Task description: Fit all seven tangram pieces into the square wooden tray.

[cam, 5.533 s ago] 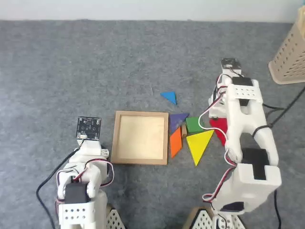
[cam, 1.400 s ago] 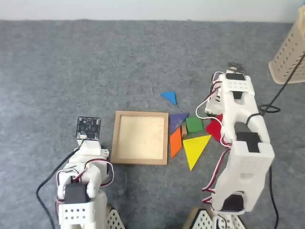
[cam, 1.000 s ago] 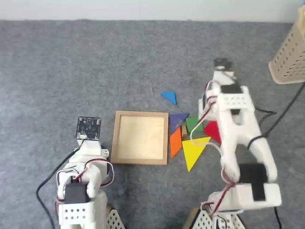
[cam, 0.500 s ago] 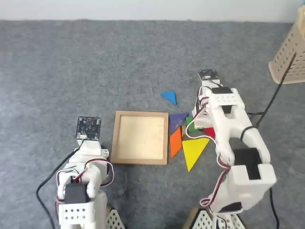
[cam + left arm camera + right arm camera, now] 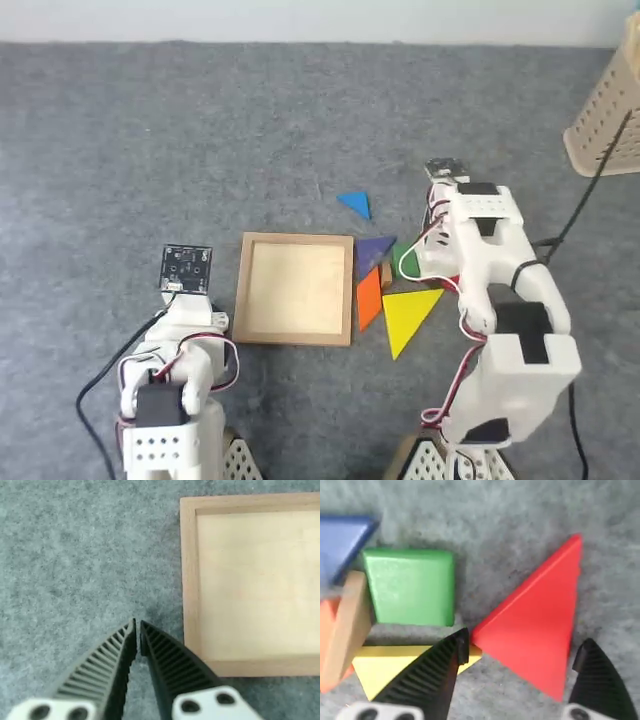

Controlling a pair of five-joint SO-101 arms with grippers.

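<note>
The square wooden tray [image 5: 295, 288] lies with nothing in it. To its right cluster a purple piece [image 5: 375, 250], an orange piece [image 5: 369, 297], a yellow triangle [image 5: 408, 315] and a green square [image 5: 403, 262]; a blue triangle [image 5: 354, 204] lies farther back. My right arm [image 5: 480, 240] hangs over this cluster. My right gripper [image 5: 525, 651] is open and straddles the red triangle [image 5: 540, 625], one finger at its corner over the yellow triangle [image 5: 390, 667]. The green square [image 5: 410, 587] and a plain wood piece [image 5: 345, 630] lie beside it. My left gripper [image 5: 137, 626] is shut beside the tray's rim [image 5: 189, 580].
A beige slatted basket [image 5: 610, 110] stands at the back right edge. Grey carpet covers the table, with open room to the left and behind the tray. The left arm [image 5: 180, 345] sits near the front, just left of the tray.
The right arm swung left over the pieces, then eased back right and lower. The red and yellow triangles have slid left toward the green square. The left arm has kept still.
</note>
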